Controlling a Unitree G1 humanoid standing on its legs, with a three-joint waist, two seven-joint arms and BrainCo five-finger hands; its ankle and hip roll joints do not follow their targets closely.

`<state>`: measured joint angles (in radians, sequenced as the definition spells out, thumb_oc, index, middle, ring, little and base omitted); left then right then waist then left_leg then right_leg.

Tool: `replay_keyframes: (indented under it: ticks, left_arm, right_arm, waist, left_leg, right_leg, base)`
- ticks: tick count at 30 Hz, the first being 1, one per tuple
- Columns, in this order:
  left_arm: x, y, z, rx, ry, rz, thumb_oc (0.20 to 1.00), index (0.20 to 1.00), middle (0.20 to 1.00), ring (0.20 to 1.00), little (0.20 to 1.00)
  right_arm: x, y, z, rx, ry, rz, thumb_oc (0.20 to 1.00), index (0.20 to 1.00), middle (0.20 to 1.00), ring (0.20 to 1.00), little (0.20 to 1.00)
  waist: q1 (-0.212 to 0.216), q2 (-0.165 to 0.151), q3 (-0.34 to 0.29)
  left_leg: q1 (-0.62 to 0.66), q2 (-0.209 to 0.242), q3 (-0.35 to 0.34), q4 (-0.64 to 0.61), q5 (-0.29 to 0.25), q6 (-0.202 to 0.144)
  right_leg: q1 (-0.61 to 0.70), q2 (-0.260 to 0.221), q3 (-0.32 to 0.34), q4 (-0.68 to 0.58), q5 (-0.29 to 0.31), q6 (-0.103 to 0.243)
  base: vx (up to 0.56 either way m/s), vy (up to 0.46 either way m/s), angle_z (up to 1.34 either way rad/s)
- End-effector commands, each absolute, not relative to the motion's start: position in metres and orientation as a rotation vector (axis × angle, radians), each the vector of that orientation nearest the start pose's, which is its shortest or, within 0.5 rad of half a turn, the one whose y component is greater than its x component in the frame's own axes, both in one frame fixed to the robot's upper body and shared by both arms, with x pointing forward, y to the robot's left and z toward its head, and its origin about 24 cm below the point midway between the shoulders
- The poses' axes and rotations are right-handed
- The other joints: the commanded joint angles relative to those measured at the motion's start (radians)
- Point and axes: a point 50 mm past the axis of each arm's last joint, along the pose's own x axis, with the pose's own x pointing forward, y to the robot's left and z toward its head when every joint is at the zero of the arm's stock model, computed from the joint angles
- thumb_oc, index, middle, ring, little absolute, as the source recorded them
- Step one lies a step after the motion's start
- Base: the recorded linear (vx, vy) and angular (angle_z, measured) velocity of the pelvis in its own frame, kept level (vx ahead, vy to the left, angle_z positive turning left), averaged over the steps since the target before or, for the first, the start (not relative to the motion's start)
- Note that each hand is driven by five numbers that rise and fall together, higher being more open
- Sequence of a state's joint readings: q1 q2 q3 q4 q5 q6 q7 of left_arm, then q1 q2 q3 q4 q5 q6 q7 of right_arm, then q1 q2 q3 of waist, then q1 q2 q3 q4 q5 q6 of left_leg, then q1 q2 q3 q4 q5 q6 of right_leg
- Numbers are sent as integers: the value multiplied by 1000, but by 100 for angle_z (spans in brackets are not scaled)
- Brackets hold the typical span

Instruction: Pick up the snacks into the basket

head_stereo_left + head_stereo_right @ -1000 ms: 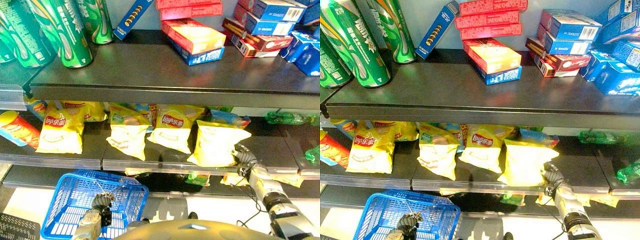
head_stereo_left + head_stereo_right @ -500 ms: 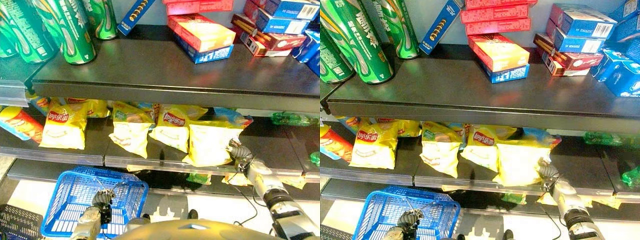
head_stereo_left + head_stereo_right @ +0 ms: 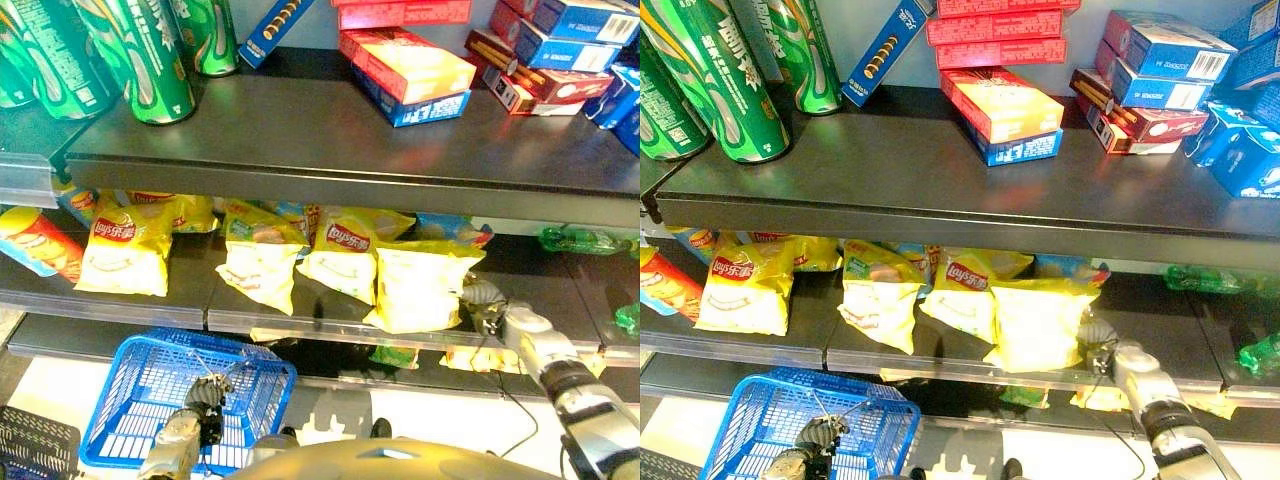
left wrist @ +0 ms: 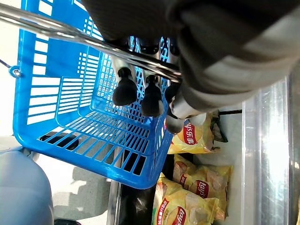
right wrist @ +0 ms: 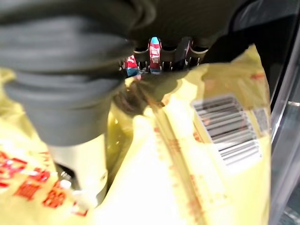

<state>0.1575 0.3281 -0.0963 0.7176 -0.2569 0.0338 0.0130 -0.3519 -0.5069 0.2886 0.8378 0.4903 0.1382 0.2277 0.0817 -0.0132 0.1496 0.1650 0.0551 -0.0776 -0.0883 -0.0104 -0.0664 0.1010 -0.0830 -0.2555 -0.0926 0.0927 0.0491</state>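
My right hand (image 3: 487, 300) is reaching into the middle shelf (image 3: 540, 290) of a dark store rack and presses against the right edge of a yellow chip bag (image 3: 418, 288) lying back-side up. In the right wrist view the bag's crumpled top (image 5: 154, 93) bunches against my palm with the barcode panel facing me, but my fingers are hidden behind the foil, so I cannot tell whether they are curled round it or flat against it. Beyond this bag, farther from my right hand, more yellow chip bags (image 3: 262, 270) lie in a loose row along the same shelf, ending in a red crisp tube (image 3: 35, 245) at the far end.

My left hand (image 3: 205, 398) is low, fingers curled round the wire handle (image 4: 93, 42) of the blue plastic basket (image 3: 130, 410), which hangs below the shelf edge over a pale floor (image 3: 50, 390). Just past the basket, on the bottom shelf, lie further chip bags (image 4: 194, 136).

Above my right hand the top shelf (image 3: 300, 130) carries green cans (image 3: 150, 60) on the left and red and blue biscuit boxes (image 3: 405, 70) on the right.
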Motion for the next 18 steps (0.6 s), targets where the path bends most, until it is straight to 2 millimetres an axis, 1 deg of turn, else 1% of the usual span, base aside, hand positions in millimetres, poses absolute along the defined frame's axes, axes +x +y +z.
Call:
replay_keyframes:
  ticks: [1, 2, 3, 4, 7, 12, 16, 17, 18]
  left_arm:
    - [164, 228, -102, 23, 738, 80, 200, 200, 200, 200, 200]
    - [165, 228, -101, 19, 733, 87, 200, 200, 200, 200, 200]
    - [165, 229, -101, 19, 733, 87, 200, 200, 200, 200, 200]
    - [165, 230, -101, 13, 731, 97, 200, 200, 200, 200, 200]
    - [164, 232, -102, 9, 740, 113, 200, 200, 200, 200, 200]
    - [162, 233, -102, 1, 745, 131, 200, 200, 200, 200, 200]
    - [162, 235, -101, -2, 740, 139, 200, 200, 200, 200, 200]
    - [161, 236, -102, -3, 745, 149, 200, 200, 200, 200, 200]
    - [161, 236, -102, -3, 745, 149, 200, 200, 200, 200, 200]
  right_arm:
    - [304, -230, -26, -126, 623, 173, 1000, 1000, 1000, 1000, 1000]
    - [303, -227, -30, -114, 638, 167, 1000, 1000, 1000, 1000, 1000]
    - [303, -227, -30, -114, 638, 167, 1000, 1000, 1000, 1000, 1000]
    - [299, -222, -37, -97, 660, 163, 1000, 1000, 1000, 1000, 1000]
    - [293, -219, -45, -61, 682, 148, 1000, 1000, 1000, 1000, 1000]
    - [284, -218, -53, -8, 691, 125, 1000, 1000, 1000, 1000, 1000]
    - [280, -218, -55, 9, 692, 114, 1000, 1000, 1000, 1000, 1000]
    - [279, -217, -56, 18, 684, 108, 297, 297, 297, 297, 297]
    - [279, -217, -56, 18, 684, 108, 200, 200, 200, 200, 200]
  waist:
    - [45, -44, -32]
    - [48, -43, -31]
    - [48, -44, -31]
    - [51, -43, -30]
    - [53, -42, -30]
    - [50, -40, -31]
    - [47, -38, -30]
    - [45, -38, -31]
    - [45, -38, -32]
  left_leg:
    - [-58, -12, 41, 1, 4, 12]
    - [-58, -13, 39, 1, 5, 12]
    - [-58, -13, 38, 1, 5, 12]
    - [-61, -12, 36, 1, 7, 11]
    - [-64, -14, 29, 1, 9, 10]
    - [-69, -17, 24, 1, 9, 12]
    - [-70, -18, 26, 1, 9, 13]
    - [-69, -18, 27, 1, 8, 14]
    - [-69, -18, 27, 1, 8, 14]
  right_leg:
    - [25, -53, 91, 5, -70, 87]
    - [25, -52, 88, 5, -70, 87]
    - [25, -52, 88, 5, -70, 87]
    - [25, -53, 86, 5, -71, 86]
    - [25, -53, 80, 5, -72, 86]
    - [24, -55, 77, 5, -71, 85]
    - [23, -56, 80, 5, -70, 86]
    - [22, -57, 81, 5, -71, 86]
    - [22, -57, 81, 5, -71, 86]
  base:
    - [0, 0, 0]
    - [-12, 0, 3]
    - [-15, -2, 9]
    - [-12, -4, 11]
    - [-14, -1, 7]
    - [0, 0, 0]
    - [0, 0, 0]
    - [0, 0, 0]
    - [0, 0, 0]
